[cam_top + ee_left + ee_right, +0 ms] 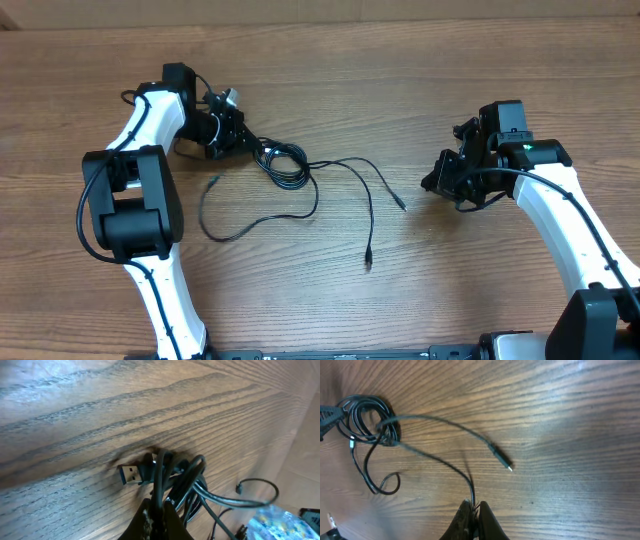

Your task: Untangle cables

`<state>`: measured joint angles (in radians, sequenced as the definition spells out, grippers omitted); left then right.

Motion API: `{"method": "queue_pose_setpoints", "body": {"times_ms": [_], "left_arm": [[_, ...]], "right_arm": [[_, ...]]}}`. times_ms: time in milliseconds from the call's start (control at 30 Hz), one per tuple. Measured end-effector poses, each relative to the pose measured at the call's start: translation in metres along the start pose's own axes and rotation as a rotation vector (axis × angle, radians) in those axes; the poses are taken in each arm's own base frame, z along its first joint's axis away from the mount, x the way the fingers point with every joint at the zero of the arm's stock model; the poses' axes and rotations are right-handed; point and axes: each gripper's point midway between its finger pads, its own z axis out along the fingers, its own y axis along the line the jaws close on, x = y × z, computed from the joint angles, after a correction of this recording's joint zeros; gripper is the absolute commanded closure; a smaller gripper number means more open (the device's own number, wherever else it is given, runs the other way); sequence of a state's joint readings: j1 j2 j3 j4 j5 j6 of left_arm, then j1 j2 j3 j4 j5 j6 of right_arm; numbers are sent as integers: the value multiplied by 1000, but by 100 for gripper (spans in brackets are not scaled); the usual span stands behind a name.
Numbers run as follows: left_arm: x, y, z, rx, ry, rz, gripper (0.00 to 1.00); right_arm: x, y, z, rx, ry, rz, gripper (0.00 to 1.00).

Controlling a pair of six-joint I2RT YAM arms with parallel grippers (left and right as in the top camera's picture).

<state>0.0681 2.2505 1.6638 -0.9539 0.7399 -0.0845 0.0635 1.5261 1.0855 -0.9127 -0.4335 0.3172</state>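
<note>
Wood-grain table (330, 60) under both arms; left gripper (155, 510) clamped on the bunched cables (285, 165) left of centre, right gripper (474, 508) pressed together, hold on the loose strand unclear. Hold the left clamp firm, draw one strand slowly rightward, stop at any tightening of the coil.

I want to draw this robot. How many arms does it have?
2. The left arm reaches to the bunched cables on the left of the table; the right arm stands on the right, away from them. None seem hidden.
</note>
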Motion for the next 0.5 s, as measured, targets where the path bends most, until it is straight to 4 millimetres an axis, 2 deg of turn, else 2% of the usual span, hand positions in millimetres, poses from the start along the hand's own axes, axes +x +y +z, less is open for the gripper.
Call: {"method": "queue_pose_setpoints", "body": {"times_ms": [133, 167, 200, 267, 300, 333, 367, 400, 433, 467, 500], "left_arm": [[3, -4, 6, -13, 13, 16, 96], [3, -5, 6, -13, 14, 17, 87], [3, -5, 6, -13, 14, 17, 74], [4, -2, 6, -31, 15, 10, 28], [4, 0, 6, -43, 17, 7, 8], [5, 2, 6, -52, 19, 1, 6], [6, 2, 6, -54, 22, -7, 12], [6, 2, 6, -53, 22, -7, 27], [5, 2, 6, -56, 20, -6, 50], [6, 3, 6, -64, 21, -7, 56], [6, 4, 6, -68, 21, -8, 67]], "right_arm": [[-4, 8, 0, -41, -13, -14, 96], [-3, 11, 0, -57, -6, -14, 96], [-3, 13, 0, -71, -4, -17, 89], [-1, 21, 0, -105, 8, -27, 73], [0, 23, 0, -112, 10, -32, 71], [3, 28, 2, -120, 20, -46, 67], [6, 31, 3, -124, 26, -57, 66], [7, 33, 4, -127, 29, -64, 66], [11, 39, 6, -134, 39, -77, 66], [12, 41, 7, -139, 42, -82, 66], [14, 46, 8, -146, 45, -91, 65]]}}
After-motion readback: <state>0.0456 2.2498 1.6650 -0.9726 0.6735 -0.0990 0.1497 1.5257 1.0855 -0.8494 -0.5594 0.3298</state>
